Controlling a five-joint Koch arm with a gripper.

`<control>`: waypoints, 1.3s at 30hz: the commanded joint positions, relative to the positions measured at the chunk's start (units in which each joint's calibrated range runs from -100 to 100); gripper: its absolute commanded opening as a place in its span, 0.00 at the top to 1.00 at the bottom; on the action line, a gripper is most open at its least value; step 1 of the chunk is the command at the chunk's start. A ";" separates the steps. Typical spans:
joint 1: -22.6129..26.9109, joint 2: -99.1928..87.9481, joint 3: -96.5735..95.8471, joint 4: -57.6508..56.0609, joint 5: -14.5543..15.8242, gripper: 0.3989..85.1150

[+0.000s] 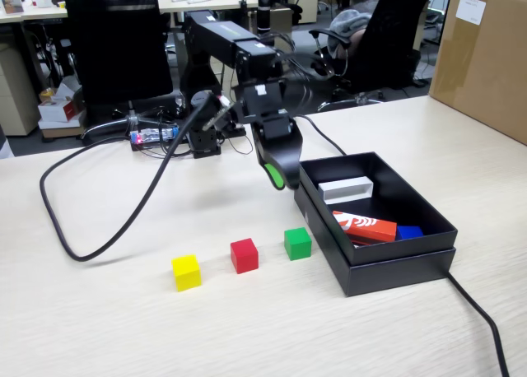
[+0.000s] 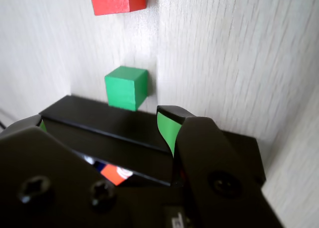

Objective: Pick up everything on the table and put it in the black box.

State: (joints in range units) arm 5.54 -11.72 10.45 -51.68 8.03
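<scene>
Three small cubes stand in a row on the beige table (image 1: 123,328): yellow (image 1: 186,272), red (image 1: 244,255) and green (image 1: 297,243). The green one is closest to the black box (image 1: 394,266), just off its left wall. My gripper (image 1: 278,179) hangs above the box's far left corner, well behind the cubes. In the wrist view my gripper (image 2: 104,124) is open and empty, its green-padded jaws spread over the black box's rim (image 2: 99,121). Beyond the rim lie the green cube (image 2: 125,87) and the red cube (image 2: 118,0). The yellow cube is out of the wrist view.
Inside the box lie a white block (image 1: 346,188), a red-and-white carton (image 1: 364,226) and a blue piece (image 1: 408,231). A big brown carton (image 1: 482,56) stands at the right. A thick black cable (image 1: 99,204) loops over the left table; another (image 1: 486,328) runs off front right.
</scene>
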 commanded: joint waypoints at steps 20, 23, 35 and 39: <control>0.88 19.35 12.30 -0.02 0.88 0.47; 0.88 22.79 14.75 -0.02 0.93 0.47; 0.83 27.95 16.66 -0.02 0.83 0.51; 0.83 28.30 15.57 -0.02 0.73 0.68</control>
State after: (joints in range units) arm 6.28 17.28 23.96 -51.68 8.91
